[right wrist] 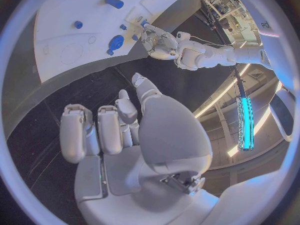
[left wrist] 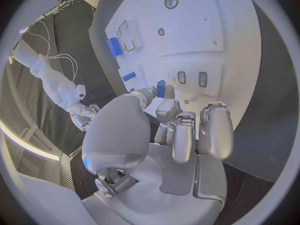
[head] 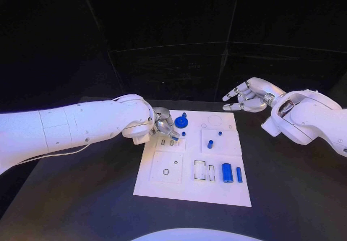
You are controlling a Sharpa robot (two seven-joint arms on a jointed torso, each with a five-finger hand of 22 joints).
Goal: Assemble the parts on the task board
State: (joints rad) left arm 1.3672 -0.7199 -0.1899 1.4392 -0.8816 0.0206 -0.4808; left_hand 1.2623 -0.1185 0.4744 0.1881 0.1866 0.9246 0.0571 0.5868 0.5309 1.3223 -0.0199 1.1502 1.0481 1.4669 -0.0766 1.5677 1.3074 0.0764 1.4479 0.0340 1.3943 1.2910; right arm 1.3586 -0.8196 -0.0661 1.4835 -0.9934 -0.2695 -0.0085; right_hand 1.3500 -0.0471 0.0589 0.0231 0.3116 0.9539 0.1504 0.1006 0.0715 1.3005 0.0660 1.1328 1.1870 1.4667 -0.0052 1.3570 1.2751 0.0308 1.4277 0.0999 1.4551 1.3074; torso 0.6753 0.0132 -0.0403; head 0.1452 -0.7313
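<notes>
The white task board (head: 189, 188) lies mid-table. My left hand (head: 160, 128) hovers over its far left part and pinches a small blue peg (left wrist: 160, 88) between thumb and a finger, just above two small slots (left wrist: 182, 77). A round blue part (head: 181, 121) stands right beside that hand. Short blue pegs (head: 210, 144) stand near the board's middle. A thick blue cylinder (head: 227, 172) and a thin blue bar (head: 239, 174) lie at its near right. My right hand (head: 245, 96) hangs beyond the far right corner, fingers apart, holding nothing.
Outlined recesses (head: 199, 169) on the board's near half hold nothing. Black table (head: 79, 201) surrounds the board on all sides. In the right wrist view the board (right wrist: 69, 40) and my left hand (right wrist: 159, 41) lie ahead of my right hand (right wrist: 125, 130).
</notes>
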